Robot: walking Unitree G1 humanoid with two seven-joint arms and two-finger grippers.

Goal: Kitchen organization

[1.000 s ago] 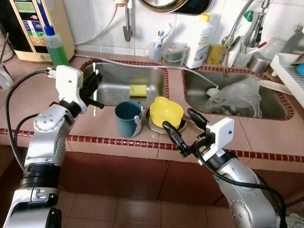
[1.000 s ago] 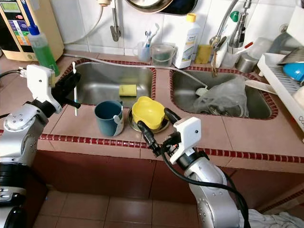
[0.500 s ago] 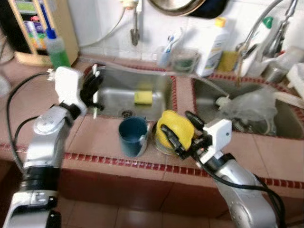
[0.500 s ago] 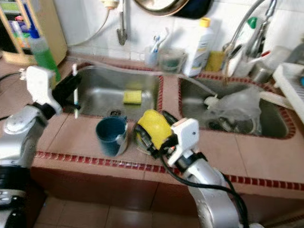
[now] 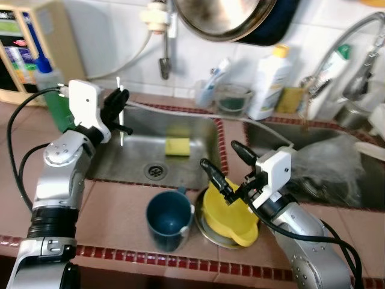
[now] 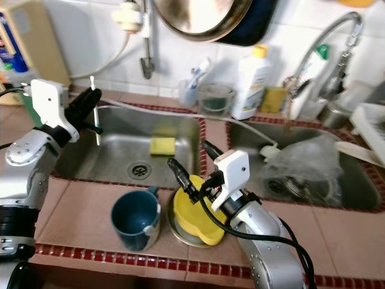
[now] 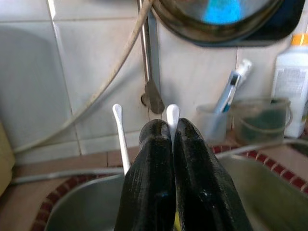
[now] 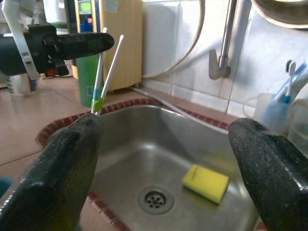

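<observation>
Two grippers at work over the tiled counter, logged as I see them from above.

Left gripper (image 5: 120,111): fingers pressed together, pinching two thin white toothbrushes (image 8: 107,67), handles near upright, held above the near rim of the left sink (image 5: 108,174).

Right gripper (image 5: 225,165): fingers spread wide, nothing between them, hovering over the yellow bowl (image 5: 231,211). That bowl sits in a metal dish (image 6: 177,232) on the counter, just beside the dark blue mug (image 5: 168,220).

Also on site: yellow sponge (image 5: 175,146) on the sink floor beyond the drain; clear toothbrush cup (image 5: 207,93) with a brush already in it at the back wall, next to a glass jar (image 5: 233,99) and a white bottle (image 5: 267,84).

Step in hand, as I judge it: carrying the toothbrushes to their holder. Next move calls for reaching the left arm across the sink to the clear cup, keeping the handles upright and letting go only once the tips are inside its rim.
</observation>
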